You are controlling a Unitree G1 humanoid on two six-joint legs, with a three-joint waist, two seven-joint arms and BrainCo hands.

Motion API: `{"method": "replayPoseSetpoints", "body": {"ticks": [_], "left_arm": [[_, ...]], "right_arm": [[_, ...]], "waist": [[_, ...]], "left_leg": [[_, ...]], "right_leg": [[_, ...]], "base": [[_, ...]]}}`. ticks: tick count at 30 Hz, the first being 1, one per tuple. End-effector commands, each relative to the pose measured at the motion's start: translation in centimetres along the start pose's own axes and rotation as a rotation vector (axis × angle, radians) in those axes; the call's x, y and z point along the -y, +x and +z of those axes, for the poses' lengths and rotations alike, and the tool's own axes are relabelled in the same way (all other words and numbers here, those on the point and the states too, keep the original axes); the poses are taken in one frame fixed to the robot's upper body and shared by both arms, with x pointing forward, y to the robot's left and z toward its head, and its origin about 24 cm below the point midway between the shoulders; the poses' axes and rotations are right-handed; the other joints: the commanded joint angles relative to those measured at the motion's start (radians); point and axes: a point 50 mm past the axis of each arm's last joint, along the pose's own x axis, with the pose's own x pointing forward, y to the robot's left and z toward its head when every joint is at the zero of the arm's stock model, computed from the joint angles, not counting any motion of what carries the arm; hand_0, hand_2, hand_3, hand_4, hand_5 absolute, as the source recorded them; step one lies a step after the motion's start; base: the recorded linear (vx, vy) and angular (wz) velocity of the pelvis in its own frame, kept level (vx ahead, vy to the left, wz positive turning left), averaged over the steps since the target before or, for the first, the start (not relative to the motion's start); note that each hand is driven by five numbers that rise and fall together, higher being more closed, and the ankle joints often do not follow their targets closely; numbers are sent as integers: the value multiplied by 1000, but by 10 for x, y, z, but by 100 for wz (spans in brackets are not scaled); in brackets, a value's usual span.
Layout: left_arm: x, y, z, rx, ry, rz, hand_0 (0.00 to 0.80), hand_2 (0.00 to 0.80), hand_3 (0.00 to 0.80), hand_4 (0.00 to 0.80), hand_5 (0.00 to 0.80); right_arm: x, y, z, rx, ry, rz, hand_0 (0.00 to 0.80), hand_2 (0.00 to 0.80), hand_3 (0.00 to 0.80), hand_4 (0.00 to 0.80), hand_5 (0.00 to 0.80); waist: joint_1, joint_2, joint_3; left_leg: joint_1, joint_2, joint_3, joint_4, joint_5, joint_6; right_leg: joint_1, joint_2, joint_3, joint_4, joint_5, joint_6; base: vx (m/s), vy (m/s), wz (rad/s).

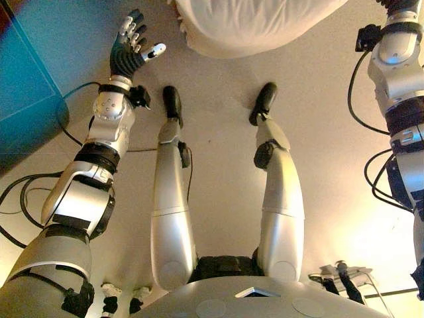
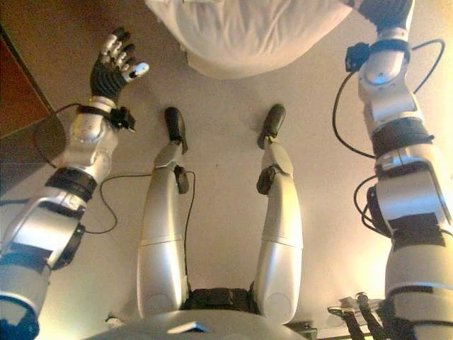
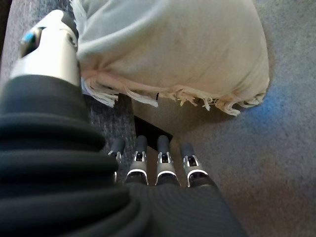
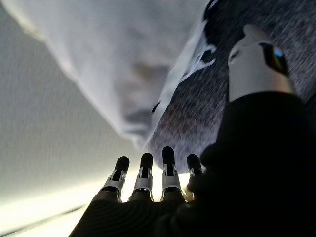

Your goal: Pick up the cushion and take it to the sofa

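Cushion located at the top of both eye views, pale cream, plump, on a padded seat ahead of the robot; fringed edge visible in the left wrist view, part of it resting against a dark grey textured surface. Left hand raised at the upper left of the eye views, to the left of the cushion and apart from it, fingers relaxed and slightly spread, thumb out to the side, nothing held. Same reading in its own wrist view: fingers straight in a row, short of the cushion's fringe, no contact. Right hand at the upper right corner of the right eye view, just beside the cushion's right edge, mostly cut off there. In the right wrist view, fingers straight and side by side, thumb apart, cushion close beyond them, no grasp seen. Teal panel at the left edge of the left eye view.
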Motion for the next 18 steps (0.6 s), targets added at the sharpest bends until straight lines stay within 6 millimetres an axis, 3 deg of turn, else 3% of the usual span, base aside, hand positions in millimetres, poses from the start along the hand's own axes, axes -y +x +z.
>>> {"method": "replayPoseSetpoints", "body": {"ticks": [1, 6, 18], "left_arm": [[-5, 15, 35, 130, 66, -28, 0, 0, 0, 0, 0], [1, 31, 56, 139, 91, -126, 0, 0, 0, 0, 0], [26, 54, 85, 51, 71, -382, 0, 0, 0, 0, 0]], "right_arm": [[16, 5, 6, 10, 53, 17, 0, 0, 0, 0, 0], [11, 9, 6, -15, 154, 47, 0, 0, 0, 0, 0], [-6, 21, 45, 93, 210, 200, 0, 0, 0, 0, 0]], "waist": [[33, 9, -4], [21, 18, -4], [-21, 41, -4]], "left_leg": [[-33, -8, -47, -50, 20, -20], [-49, -5, -38, -68, 20, -26], [-89, -3, -16, -114, 27, -36]], "right_leg": [[-8, -7, -3, 104, -95, 65], [-27, -9, 3, 85, -93, 76], [-83, 5, 33, 22, -74, 96]], "base": [[0, 0, 0], [-5, 33, 1], [5, 75, -6]]}}
